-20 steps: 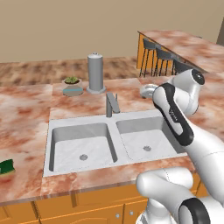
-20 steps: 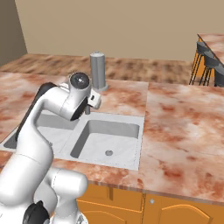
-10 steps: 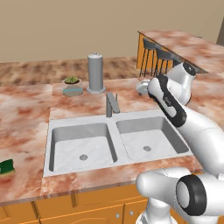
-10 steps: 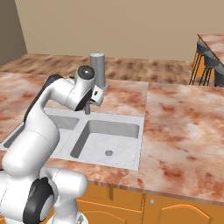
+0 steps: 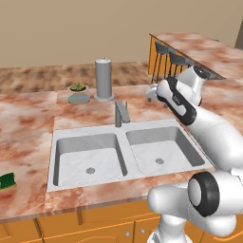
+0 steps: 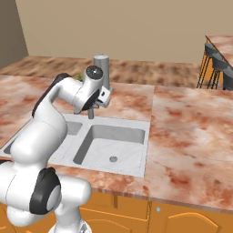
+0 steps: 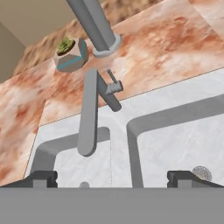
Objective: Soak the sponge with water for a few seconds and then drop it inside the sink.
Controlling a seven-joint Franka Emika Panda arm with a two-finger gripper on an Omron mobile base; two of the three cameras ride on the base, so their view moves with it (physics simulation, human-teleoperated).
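Arm has swung toward the faucet (image 7: 89, 113); gripper (image 7: 111, 177) wide open, empty; sponge (image 5: 7, 181) untouched on counter (image 5: 28, 137), apparently no water running.

Green sponge (image 5: 7, 181) – grey sink (image 5: 124, 137)

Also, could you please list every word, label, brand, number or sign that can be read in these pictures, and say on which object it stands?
None: no text, number or sign can be read in any view.
The grey canister, the faucet, the sink, the plant pot and the sponge all have plain surfaces.
The bar stools are too small to show any label.
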